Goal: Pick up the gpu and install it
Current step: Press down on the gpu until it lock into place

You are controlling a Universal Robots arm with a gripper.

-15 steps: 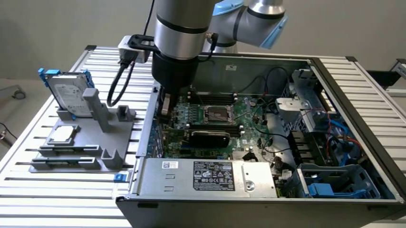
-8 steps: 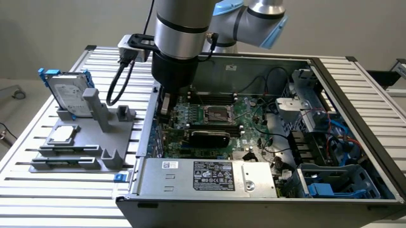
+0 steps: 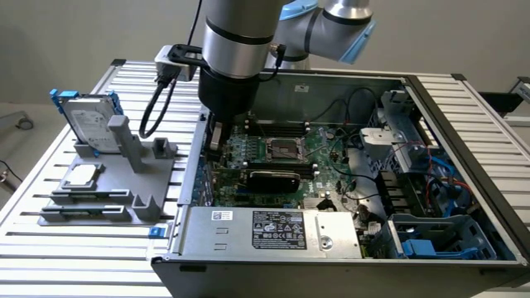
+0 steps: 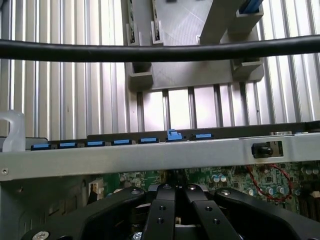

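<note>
The gpu (image 3: pixel 273 180) lies low inside the open computer case, its black rounded shroud across the green motherboard (image 3: pixel 282 149) below the CPU socket. My gripper (image 3: pixel 217 149) reaches down inside the case by its wall on the exterior view's left, beside the card's end there. I cannot tell whether it touches the card. In the wrist view the black fingers (image 4: pixel 162 200) meet with nothing visible between them, so the gripper (image 4: pixel 175 192) is shut. It hangs just inside the case's rear wall (image 4: pixel 150 155).
A grey fixture (image 3: pixel 108 186) on the slatted table holds a silver hard drive with a blue frame (image 3: pixel 87 121) and a small square chip (image 3: pixel 83 176). The power supply (image 3: pixel 265 230) fills the case's near side. Drive cages and cables crowd its right. A black cable (image 4: pixel 150 50) crosses the wrist view.
</note>
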